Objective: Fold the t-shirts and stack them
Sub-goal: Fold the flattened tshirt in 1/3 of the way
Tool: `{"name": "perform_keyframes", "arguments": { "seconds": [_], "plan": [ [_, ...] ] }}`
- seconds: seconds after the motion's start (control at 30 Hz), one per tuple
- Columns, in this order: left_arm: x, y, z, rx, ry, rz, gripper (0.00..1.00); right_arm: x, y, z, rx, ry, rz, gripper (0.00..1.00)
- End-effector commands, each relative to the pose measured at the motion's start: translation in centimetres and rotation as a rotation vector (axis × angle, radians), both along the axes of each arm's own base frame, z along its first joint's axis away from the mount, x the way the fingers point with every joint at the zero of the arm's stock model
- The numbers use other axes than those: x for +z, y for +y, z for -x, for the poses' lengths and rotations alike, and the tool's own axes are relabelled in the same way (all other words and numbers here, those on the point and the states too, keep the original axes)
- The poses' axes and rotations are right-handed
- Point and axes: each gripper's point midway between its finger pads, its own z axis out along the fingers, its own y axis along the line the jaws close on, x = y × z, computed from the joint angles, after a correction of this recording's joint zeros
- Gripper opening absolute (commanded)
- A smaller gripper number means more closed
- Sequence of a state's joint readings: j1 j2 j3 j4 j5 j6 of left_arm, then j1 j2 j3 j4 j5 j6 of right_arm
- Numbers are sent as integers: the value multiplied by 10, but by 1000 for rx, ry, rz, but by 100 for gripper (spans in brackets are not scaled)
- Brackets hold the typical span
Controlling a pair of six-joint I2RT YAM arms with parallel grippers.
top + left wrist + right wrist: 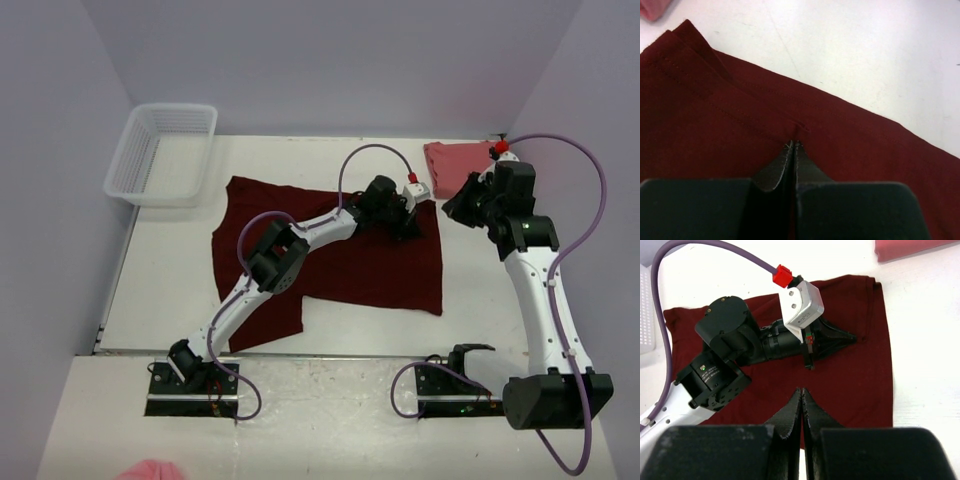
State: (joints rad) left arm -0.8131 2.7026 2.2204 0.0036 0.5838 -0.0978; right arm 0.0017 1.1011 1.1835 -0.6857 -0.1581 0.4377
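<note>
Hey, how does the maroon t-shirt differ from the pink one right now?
The maroon t-shirt lies spread wide mid-table; the pink t-shirt sits folded small at the far right. The maroon t-shirt is dark red, the pink t-shirt pale salmon. The left gripper pinches the maroon t-shirt; no gripper holds the pink t-shirt. Both are cloth lying on the white table.

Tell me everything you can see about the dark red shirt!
The dark red shirt is soft-looking cloth with short sleeves and stitched hems. It lies spread out on the white table, mostly flat with some creases. The left arm reaches across it, and the left fingers are shut, pinching a little pucker of cloth near its right edge. The pink shirt lies just beyond, apart.
</note>
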Motion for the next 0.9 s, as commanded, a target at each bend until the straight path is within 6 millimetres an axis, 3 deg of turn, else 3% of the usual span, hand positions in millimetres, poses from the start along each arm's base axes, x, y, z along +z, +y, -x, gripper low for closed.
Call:
{"name": "perform_keyframes", "arguments": {
  "seconds": [0.0, 0.2, 0.43, 0.57, 0.8, 0.87],
  "plan": [
    [68, -13, 23, -102, 8, 135, 0, 3, 7, -7, 26, -31, -26, 0],
    [90, -17, 37, -150, 11, 193, 0, -3, 7, -9, 29, -21, -27, 0],
    [102, -20, 46, -191, 30, 229, 0, -3, 7, -11, 31, -17, -24, 0],
    [101, -19, 53, -218, 61, 245, 0, -3, 6, -12, 26, -15, -20, 0],
    [81, -17, 57, -214, 100, 213, 0, -1, 6, -11, 26, -18, -20, 0],
    [74, -16, 57, -212, 112, 203, 6, 0, 6, -11, 26, -21, -20, 0]
  ]
}}
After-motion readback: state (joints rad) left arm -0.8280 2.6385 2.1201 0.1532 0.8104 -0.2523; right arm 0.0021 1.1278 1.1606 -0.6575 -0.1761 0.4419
